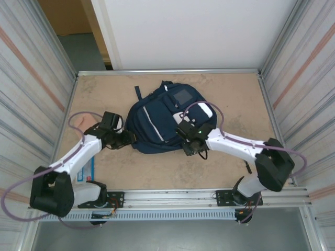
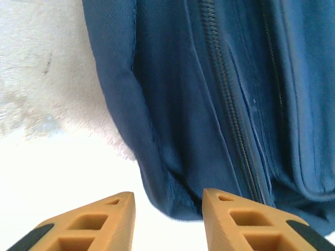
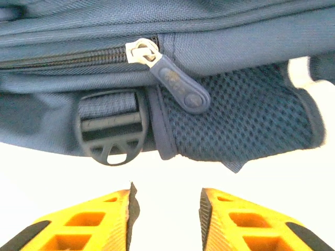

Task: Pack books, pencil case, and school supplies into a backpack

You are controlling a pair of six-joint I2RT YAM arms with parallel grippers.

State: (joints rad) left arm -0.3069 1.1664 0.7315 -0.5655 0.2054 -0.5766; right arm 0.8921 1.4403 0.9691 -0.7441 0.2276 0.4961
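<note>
Top view: backpack lies flat at centre frame on the tan table, front patch toward the top. Both arms reach in from the bottom corners and meet its lower edge, one at each side.

Left wrist view: left gripper at bottom centre, orange fingers apart, nothing between them. Navy fabric and a closed zip run fill the upper right just beyond the tips.

Right wrist view: right gripper likewise parted and empty, over bare table. Above it are the zipper pull, a dark buckle and a mesh side pocket.

Left of the backpack, by the left arm: peach-pink lump; a flat light-blue oblong is partly under that arm.
</note>
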